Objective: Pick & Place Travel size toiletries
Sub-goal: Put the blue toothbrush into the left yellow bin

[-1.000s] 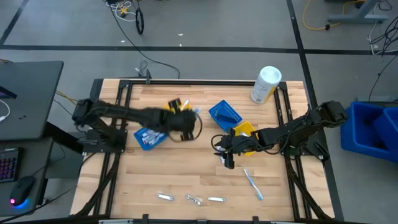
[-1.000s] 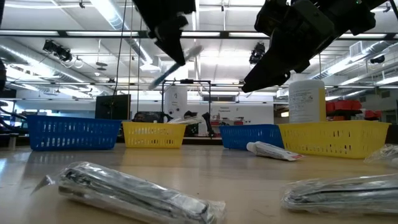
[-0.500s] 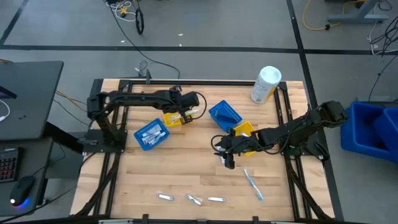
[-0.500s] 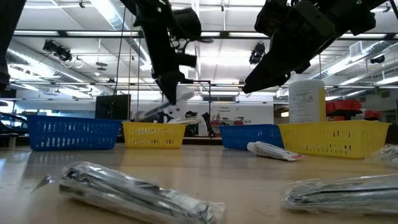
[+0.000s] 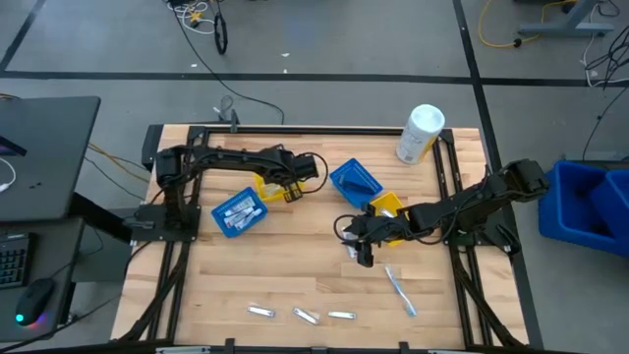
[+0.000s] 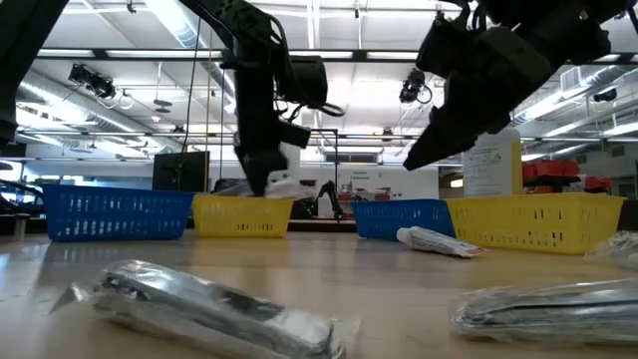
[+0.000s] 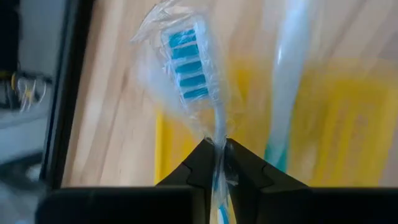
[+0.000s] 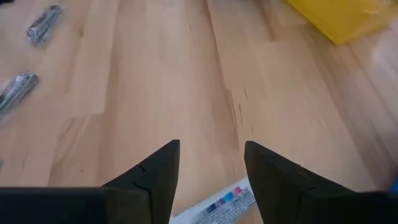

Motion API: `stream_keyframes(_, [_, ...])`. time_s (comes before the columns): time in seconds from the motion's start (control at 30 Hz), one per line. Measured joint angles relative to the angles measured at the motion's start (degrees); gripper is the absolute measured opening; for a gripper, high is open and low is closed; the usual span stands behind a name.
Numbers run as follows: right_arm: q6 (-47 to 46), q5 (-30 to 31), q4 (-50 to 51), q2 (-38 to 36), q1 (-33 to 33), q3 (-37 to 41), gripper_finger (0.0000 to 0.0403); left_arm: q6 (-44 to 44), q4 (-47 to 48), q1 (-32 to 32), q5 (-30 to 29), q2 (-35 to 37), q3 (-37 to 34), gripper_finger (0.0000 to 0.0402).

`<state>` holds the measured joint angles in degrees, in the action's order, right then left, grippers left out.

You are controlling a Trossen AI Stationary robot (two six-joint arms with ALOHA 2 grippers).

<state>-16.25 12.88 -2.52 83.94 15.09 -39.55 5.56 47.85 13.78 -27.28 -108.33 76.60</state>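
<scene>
A clear-wrapped toothbrush with blue bristles (image 7: 186,65) is in my left gripper (image 7: 216,149), which is shut on it just above the left yellow bin (image 5: 265,189). A second toothbrush (image 7: 287,81) lies in that bin. My right gripper (image 5: 362,252) hangs open above the table's middle. Its fingers stand on either side of a small white toothpaste tube (image 8: 214,204) without touching it; the tube lies flat on the wood. A light-blue toothbrush (image 5: 400,291) and three small wrapped items (image 5: 307,316) lie toward the near edge. My left gripper pinches the toothbrush's thin neck (image 7: 215,134), just below the bristle head, between its two fingertips, wrapper and all. The fingers slant down from above and lie along the brush, whose head sticks out beyond them. The brush is lifted clear, over the yellow bin.
A blue bin (image 5: 239,211) with items sits left of centre, another blue bin (image 5: 354,182) and a yellow bin (image 5: 386,207) stand right of centre. A tall white container (image 5: 421,133) stands at the far right. Bare wood lies between the bins and the near edge.
My left gripper has come down with the toothbrush and swung toward the far edge. It has tipped more steeply downward and ended low over the left yellow bin. The toothbrush has stayed in its fingers.
</scene>
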Motion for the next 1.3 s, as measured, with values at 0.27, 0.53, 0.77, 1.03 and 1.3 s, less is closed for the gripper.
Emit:
stream_keyframes(0.27, [0.0,-0.09,-0.08,0.0,0.01,0.87,0.0191,1.53,1.83,-0.22,0.32,0.17,0.39,0.0084])
stream_keyframes(0.53, [-2.67,-0.05,3.77,-0.65,2.83,0.87,0.0216,4.78,4.46,-0.28,-0.03,0.2,0.39,0.0153])
stream_keyframes(0.77, [-8.42,1.34,13.99,-3.43,8.6,0.85,0.0229,11.46,10.03,-0.37,-0.16,0.62,0.37,0.0178])
stream_keyframes(1.03, [-16.51,2.09,20.47,-4.43,11.82,0.85,0.0219,13.12,9.46,-4.58,-0.44,5.16,0.41,0.0176])
stream_keyframes(1.3, [-17.39,1.46,20.3,-4.35,12.07,0.85,0.0211,17.11,8.43,-12.64,0.99,12.61,0.43,0.0175])
